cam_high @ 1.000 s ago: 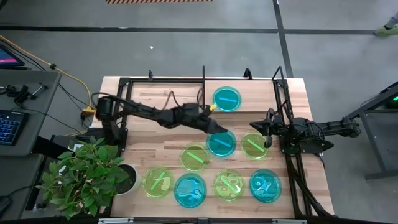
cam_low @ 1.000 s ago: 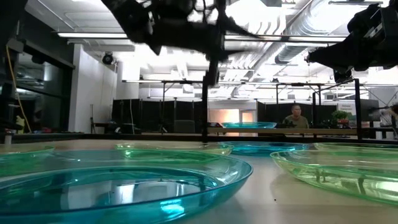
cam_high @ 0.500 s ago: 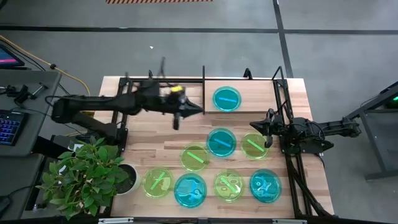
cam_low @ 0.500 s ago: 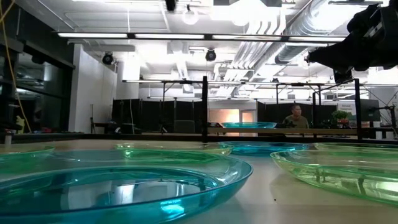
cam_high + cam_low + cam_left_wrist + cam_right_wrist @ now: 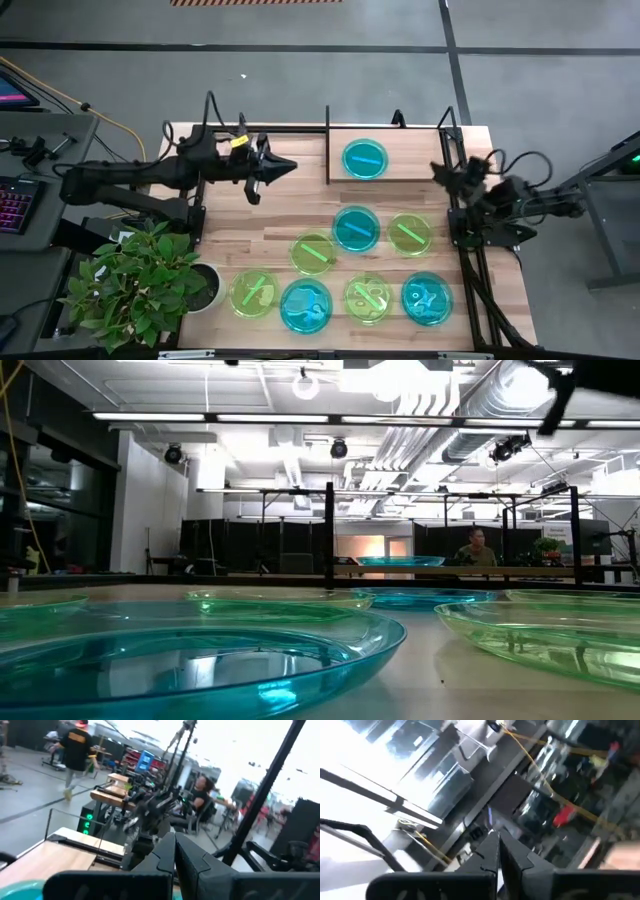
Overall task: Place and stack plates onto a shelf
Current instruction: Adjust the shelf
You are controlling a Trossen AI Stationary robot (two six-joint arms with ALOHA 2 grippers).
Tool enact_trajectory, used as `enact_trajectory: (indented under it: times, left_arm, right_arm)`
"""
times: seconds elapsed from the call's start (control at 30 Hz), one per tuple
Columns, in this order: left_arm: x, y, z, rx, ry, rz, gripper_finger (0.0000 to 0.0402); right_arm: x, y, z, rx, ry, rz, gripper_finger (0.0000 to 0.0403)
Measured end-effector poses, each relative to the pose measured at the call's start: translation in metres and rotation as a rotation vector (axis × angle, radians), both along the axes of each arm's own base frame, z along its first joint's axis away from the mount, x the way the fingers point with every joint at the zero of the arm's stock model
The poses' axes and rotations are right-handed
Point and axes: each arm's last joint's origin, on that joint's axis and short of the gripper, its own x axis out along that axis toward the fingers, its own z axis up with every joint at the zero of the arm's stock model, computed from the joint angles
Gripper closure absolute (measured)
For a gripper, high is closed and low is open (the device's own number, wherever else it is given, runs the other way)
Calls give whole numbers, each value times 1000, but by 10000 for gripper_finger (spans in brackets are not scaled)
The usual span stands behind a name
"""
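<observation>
- The left arm (image 5: 150,175) is showing dark, slim links and a yellow marking, possibly a label.
- The right arm (image 5: 520,200) is showing black links and looping cables.

Near cyan plate (image 5: 180,665) cut off below.

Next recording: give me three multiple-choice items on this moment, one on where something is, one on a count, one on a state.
1. Where is the plate on the shelf?
A. On its wood base board
B. Hung on an upright post
C. Under the board

2. How many plates lie on the tabletop, off the shelf?
A. Five
B. Seven
C. Nine

3. What state is the left tool in?
A. Shut on a green plate
B. Wide open
C. Shut, empty

Answers:
1. A, the cyan plate lies flat on the board.
2. B, three cyan and four green lie in front of the shelf.
3. C, its fingers meet with nothing between them, over bare wood.
</observation>
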Motion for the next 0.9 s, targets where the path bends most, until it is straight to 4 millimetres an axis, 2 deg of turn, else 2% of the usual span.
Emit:
enact_trajectory:
  times: [0.1,0.2,0.3,0.37,0.47,0.6,0.77,0.9]
  left_arm:
    - [-2,0,-7,-28,-12,8,401]
    - [-2,0,-9,-34,-8,7,401]
    - [-2,0,-8,-34,-9,6,401]
    - [-2,0,-9,-34,-8,6,401]
    - [-2,0,-9,-34,-5,5,401]
    - [-2,0,-9,-34,-3,4,401]
    - [-2,0,-9,-33,-7,4,401]
    - [-2,0,-9,-33,-7,3,401]
  right_arm:
    - [3,-5,30,33,225,-218,402]
    - [-5,-12,56,135,459,-513,402]
    - [-21,-17,72,203,608,-788,402]
    - [-31,-20,76,217,652,-898,403]
    - [-37,-23,78,287,631,-975,403]
    - [-26,-28,70,366,716,-1013,403]
    - [-2,-45,56,465,983,-1025,403]
    - [6,-64,68,462,1151,-1089,403]
